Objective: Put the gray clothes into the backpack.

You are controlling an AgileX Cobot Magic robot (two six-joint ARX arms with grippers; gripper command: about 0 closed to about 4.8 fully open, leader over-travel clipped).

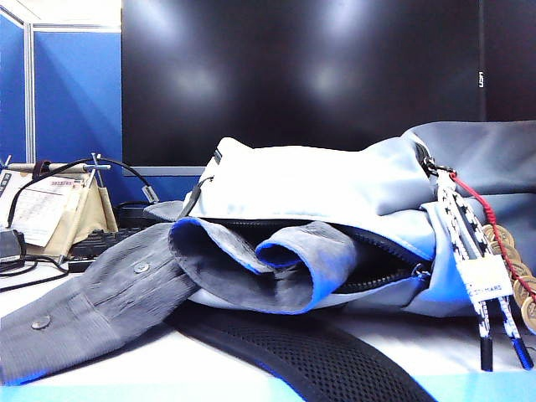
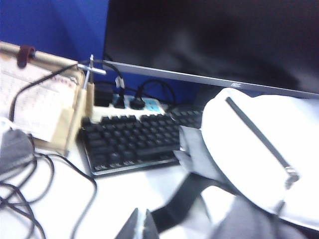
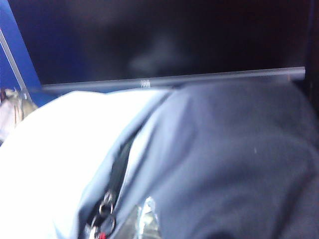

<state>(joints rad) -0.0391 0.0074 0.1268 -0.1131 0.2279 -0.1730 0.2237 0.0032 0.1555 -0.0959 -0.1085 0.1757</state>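
Behind the backpack [image 1: 335, 180] stands a black monitor [image 1: 293, 67] against blue partition panels [image 1: 75, 92], and we work on a pale tabletop [image 1: 167, 368] crowded with cables. To the backpack's left, as the exterior view shows it, lie a keyboard [image 2: 129, 139], a power strip [image 2: 132, 103] and a desk calendar [image 1: 50, 205].

The gray clothes [image 1: 251, 264] are only partly inside the backpack: folds bunch in its zippered mouth, while one sleeve with its buttoned cuff [image 1: 50, 327] trails out across the table, away from the opening.

We find our left gripper [image 2: 142, 226] raised above the table beside the backpack, near the keyboard, jaws pressed together and empty. Our right gripper [image 3: 143, 219] is held in front of the backpack, close to the zipper pull [image 3: 105, 209]; its tips are blurred, but we take them as clenched on nothing.

We judge the main risk to be that trailing sleeve: if we leave it, the task stays unfinished, and a careless pull could drag the bunched fabric back out of the opening. A descent near the red cord with coins [image 1: 502, 251] could snag it.

Open room lies in front of the backpack and over the sleeve; toward the keyboard and cables the space is tight, and the monitor closes the rear.
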